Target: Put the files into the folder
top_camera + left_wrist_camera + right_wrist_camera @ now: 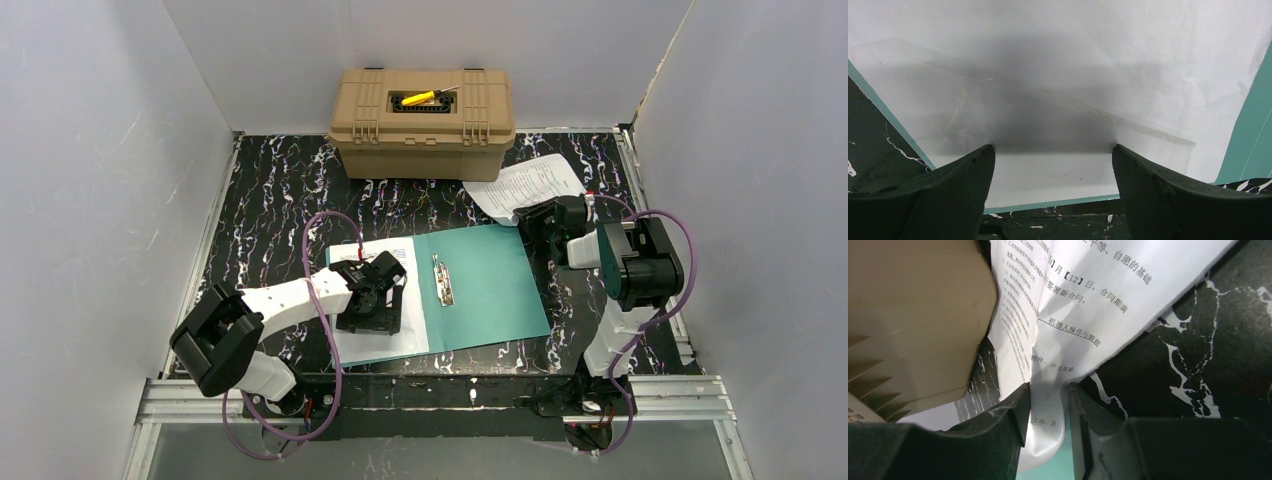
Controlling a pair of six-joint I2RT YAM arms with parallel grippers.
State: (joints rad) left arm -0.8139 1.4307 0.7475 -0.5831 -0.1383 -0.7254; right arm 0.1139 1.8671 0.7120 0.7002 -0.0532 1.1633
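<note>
A teal folder (490, 290) lies open on the black marbled table. One white sheet (385, 345) lies flat on its left leaf. My left gripper (385, 300) is open and rests low on that sheet (1098, 60), jaws wide apart, holding nothing (1053, 147). The second printed sheet (525, 185) lies beyond the folder's far right corner, beside the tan case. My right gripper (540, 225) is closing on its near corner, and the paper (1088, 300) buckles between the jaws (1045, 387). Teal folder (1048, 470) shows below that corner.
A tan plastic case (425, 125) with a yellow tool (420, 98) on its lid stands at the back centre; it fills the left of the right wrist view (913, 315). A metal fastener (443, 278) lies on the folder's spine. White walls enclose the table.
</note>
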